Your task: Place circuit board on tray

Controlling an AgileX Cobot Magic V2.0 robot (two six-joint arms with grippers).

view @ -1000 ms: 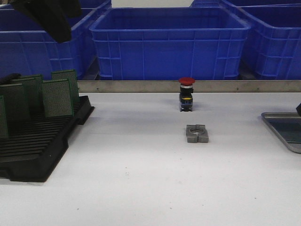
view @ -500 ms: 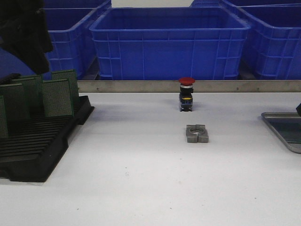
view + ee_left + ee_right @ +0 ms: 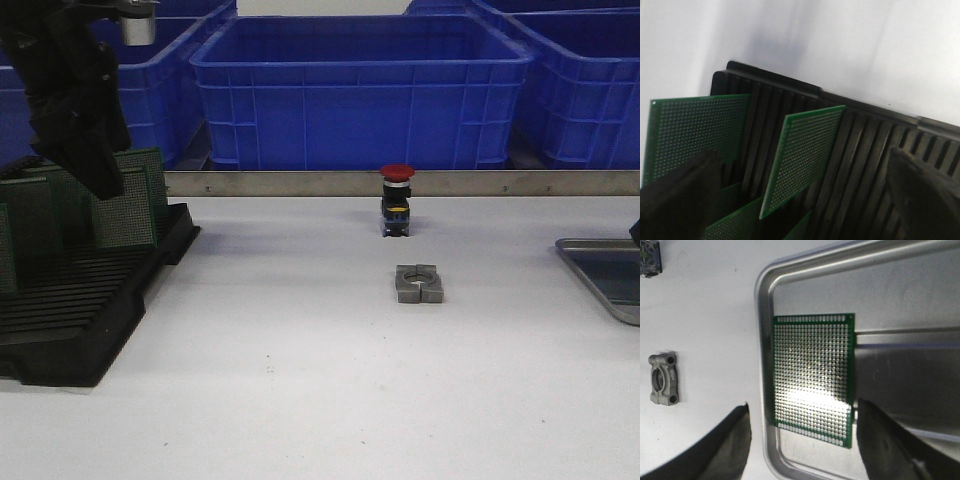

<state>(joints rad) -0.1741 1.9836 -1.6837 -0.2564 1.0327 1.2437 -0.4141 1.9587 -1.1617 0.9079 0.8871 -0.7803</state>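
Observation:
The silver-grey metal tray [image 3: 603, 272] sits at the table's right edge. In the right wrist view one green circuit board [image 3: 814, 377] lies flat in the tray [image 3: 762, 315], by its rim. My right gripper [image 3: 802, 440] hangs open above that board, a finger on each side and not touching it. Several green circuit boards [image 3: 125, 205] stand upright in the black slotted rack [image 3: 90, 310] at the left. My left gripper [image 3: 103, 178] is low over them. In the left wrist view it [image 3: 805, 200] is open and empty, with one standing board [image 3: 802, 157] between its fingers.
A grey metal clamp block [image 3: 418, 283] lies mid-table, and a red-topped push button [image 3: 397, 200] stands behind it. A metal rail [image 3: 300, 183] runs along the table's far edge. Blue plastic crates [image 3: 360, 90] stand behind the rail.
My left arm has come down from the upper left onto the rack and now covers part of the standing boards. The right side has not moved.

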